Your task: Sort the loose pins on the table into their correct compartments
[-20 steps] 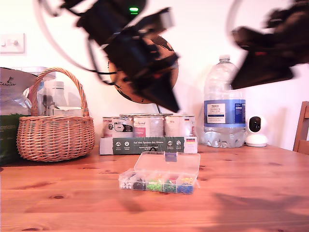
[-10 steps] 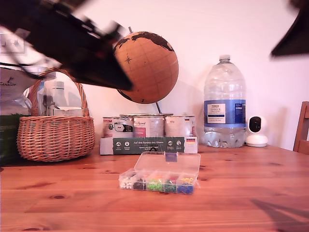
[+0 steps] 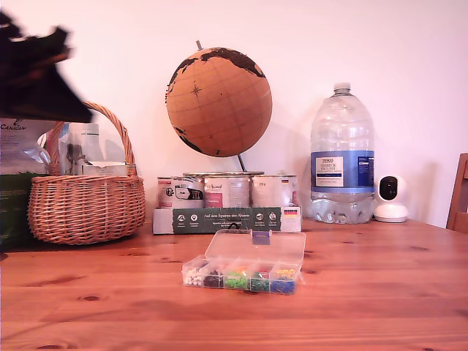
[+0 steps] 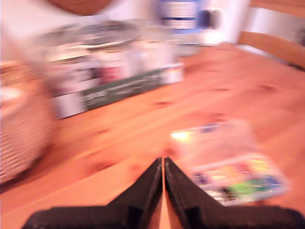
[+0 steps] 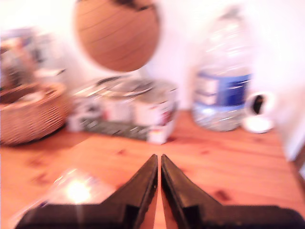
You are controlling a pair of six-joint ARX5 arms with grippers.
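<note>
On the wooden table no loose pins show, perhaps blurred, so both my first gripper and my second gripper, pinched narrow and empty, should search beside the clear box ahead before descending.

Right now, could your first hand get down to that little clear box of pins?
Probably yes. My first hand is closed, empty and above the table, with only bare wood between it and the clear box. The lid is open, so nothing covers the compartments. I'd have to open the hand first.
</note>
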